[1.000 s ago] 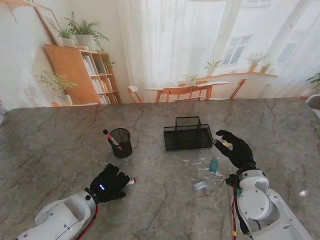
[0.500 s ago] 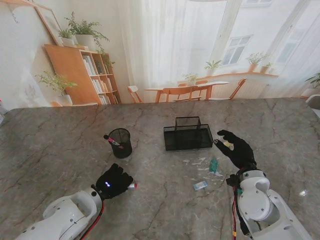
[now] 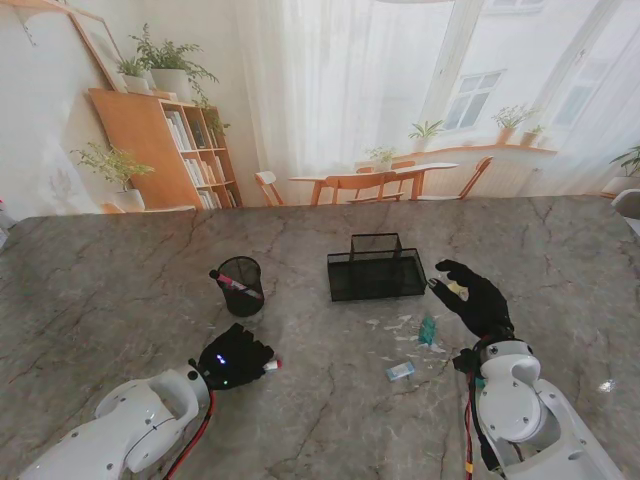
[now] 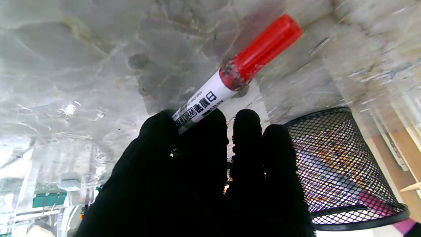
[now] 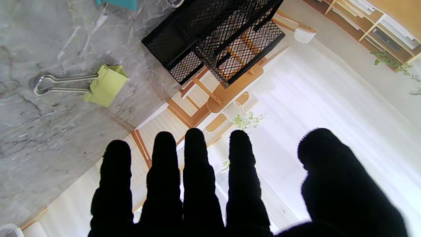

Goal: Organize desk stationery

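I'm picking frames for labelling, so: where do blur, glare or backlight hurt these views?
Left wrist view: the marker label is sharp, the table is glary and smeared, and the left hand is a black mass. Right wrist view: the bright window backlights the right hand into a silhouette, while the green clip is crisp. Stand view: evenly lit, but small items are too tiny to make out.

A staged home room: marble table before a printed backdrop of bookshelf, plants, dining chairs
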Controlling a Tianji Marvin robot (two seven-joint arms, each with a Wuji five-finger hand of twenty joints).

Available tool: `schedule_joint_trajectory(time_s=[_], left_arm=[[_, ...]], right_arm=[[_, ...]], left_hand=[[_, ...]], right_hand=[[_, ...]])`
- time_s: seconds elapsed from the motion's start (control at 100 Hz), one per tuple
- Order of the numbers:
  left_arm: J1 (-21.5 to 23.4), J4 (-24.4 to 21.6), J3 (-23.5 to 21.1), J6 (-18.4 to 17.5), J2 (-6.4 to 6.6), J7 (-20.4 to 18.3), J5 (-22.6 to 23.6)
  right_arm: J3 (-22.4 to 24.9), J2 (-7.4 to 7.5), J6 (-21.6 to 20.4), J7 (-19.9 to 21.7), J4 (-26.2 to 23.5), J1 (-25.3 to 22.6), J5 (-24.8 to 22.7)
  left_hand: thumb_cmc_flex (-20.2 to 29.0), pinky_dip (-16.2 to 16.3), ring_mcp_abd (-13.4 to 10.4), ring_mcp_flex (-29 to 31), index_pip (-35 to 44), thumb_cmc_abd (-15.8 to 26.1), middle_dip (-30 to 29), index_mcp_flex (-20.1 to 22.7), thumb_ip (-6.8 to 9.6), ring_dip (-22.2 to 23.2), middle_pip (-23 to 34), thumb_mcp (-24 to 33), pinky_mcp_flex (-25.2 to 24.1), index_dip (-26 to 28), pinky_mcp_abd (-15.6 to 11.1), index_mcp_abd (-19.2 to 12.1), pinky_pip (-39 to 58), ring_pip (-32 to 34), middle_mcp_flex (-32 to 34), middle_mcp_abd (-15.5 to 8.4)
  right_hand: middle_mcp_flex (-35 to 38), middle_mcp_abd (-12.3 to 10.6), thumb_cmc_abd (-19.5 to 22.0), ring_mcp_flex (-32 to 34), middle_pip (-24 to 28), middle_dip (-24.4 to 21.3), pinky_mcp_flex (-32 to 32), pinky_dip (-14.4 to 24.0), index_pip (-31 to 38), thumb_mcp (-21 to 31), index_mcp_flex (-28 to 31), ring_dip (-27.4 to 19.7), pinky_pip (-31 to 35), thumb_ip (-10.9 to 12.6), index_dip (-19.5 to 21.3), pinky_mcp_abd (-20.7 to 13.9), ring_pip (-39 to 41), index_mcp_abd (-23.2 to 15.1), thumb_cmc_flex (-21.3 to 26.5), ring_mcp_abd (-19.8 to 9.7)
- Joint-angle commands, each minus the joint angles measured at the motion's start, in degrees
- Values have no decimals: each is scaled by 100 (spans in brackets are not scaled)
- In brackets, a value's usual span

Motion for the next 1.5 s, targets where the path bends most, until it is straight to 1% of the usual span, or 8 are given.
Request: schedule_joint_trajectory(time_s=[0.0, 0.26, 0.48, 0.67, 0.88, 1.02, 1.26, 1.49], left_arm=[[56, 302, 104, -42, -24, -78, -25], [-141, 537, 225, -87, -58, 182, -301], [-148, 560, 142, -263, -77, 495, -331], [-212, 594, 108, -539, -47, 579, -243], [-245, 485, -92, -973, -21, 500, -153], [-214, 393, -229, -1068, -24, 562, -86], [-108, 257, -369, -877, -102, 907, -177], [36, 76, -451, -441, -342, 1385, -947]], right_arm=[[10, -20, -1, 42, -17, -25, 6], [27, -37, 10, -27, -40, -53, 25], [36, -56, 16, -76, -63, -72, 81], [33, -87, 23, -139, -91, -81, 199], [40, -98, 29, -179, -110, -94, 222], [49, -99, 24, -186, -112, -98, 222], [55, -99, 15, -185, -107, -96, 222], [55, -99, 14, -185, -105, -95, 221]], left_hand=[[119, 56, -33, 193, 734, -819, -56, 285, 275, -80, -137, 417, 203, 290, -208, -606, -68, -98, 362, -981], [-1076, 51, -146, 477, 1314, -1257, 39, 299, 793, -126, -252, 2452, 548, 748, -199, -795, -180, -271, 634, -1225], [-1461, 177, -170, 387, 1647, -1192, 58, 131, 1166, 9, 89, 3024, 478, 989, -201, -733, -222, -230, 481, -1292], [-1582, 235, -179, 359, 1771, -1182, 85, 94, 1332, 40, 234, 3220, 454, 1060, -203, -720, -238, -216, 438, -1325], [-1690, 319, -188, 333, 1848, -1162, 120, 79, 1465, 101, 338, 3345, 410, 1141, -198, -684, -235, -178, 406, -1332], [-1709, 335, -217, 323, 1839, -1140, 109, 57, 1461, 107, 341, 3330, 404, 1145, -221, -701, -255, -189, 382, -1351], [-1681, 347, -247, 301, 1817, -1145, 81, 36, 1408, 107, 332, 3265, 389, 1112, -264, -736, -311, -222, 351, -1369], [-1647, 360, -264, 297, 1807, -1125, 64, 11, 1352, 106, 316, 3216, 405, 1077, -278, -766, -329, -243, 329, -1383]], right_hand=[[31, 40, 145, 18, 46, 72, -30, 24, 27, -136, 37, 55, 99, 28, 120, 85, 7, -6, 33, 32], [27, 30, 154, 36, 45, 73, -19, 28, 30, -143, 44, 62, 113, 29, 120, 97, 16, -1, 33, 51], [36, 48, 182, 37, 49, 75, -18, 28, 32, -151, 46, 66, 119, 29, 120, 105, 16, -1, 27, 60], [45, 64, 242, 62, 49, 76, -13, 29, 33, -169, 61, 75, 128, 27, 117, 128, 27, 14, 19, 92], [57, 70, 257, 68, 49, 76, -11, 29, 34, -195, 72, 80, 140, 27, 114, 137, 23, 19, 34, 92], [49, 74, 256, 70, 44, 75, -11, 28, 35, -206, 76, 81, 145, 29, 112, 139, 21, 23, 41, 95], [52, 75, 264, 72, 44, 76, -11, 25, 37, -219, 81, 84, 149, 31, 112, 139, 18, 19, 46, 92], [52, 76, 265, 70, 44, 76, -13, 22, 39, -231, 87, 84, 152, 31, 111, 139, 15, 24, 44, 85]])
